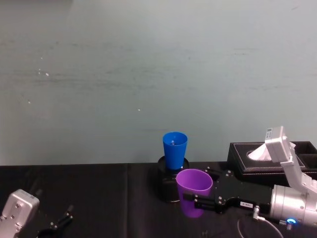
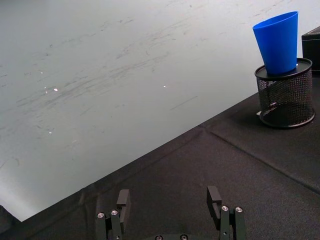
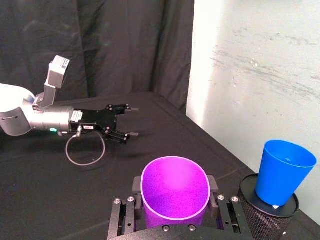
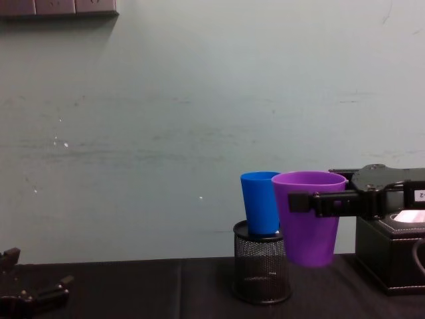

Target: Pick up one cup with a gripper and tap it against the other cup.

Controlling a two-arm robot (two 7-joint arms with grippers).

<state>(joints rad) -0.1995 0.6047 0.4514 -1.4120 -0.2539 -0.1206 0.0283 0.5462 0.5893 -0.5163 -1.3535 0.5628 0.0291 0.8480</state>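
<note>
The purple cup point(image 4: 307, 226) hung upright above the table point(image 2: 250, 165), pinched at its sides by the right pincer point(image 3: 173, 197). The blue cup point(image 4: 260, 203) stood just left and slightly behind, on an upturned mesh holder point(image 4: 261, 272). The left pincer point(image 2: 169, 200) sat spread, well apart.

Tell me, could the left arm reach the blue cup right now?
Probably yes: only black cloth lies between the open left gripper and the blue cup; the right gripper holds the purple cup at its right.
</note>
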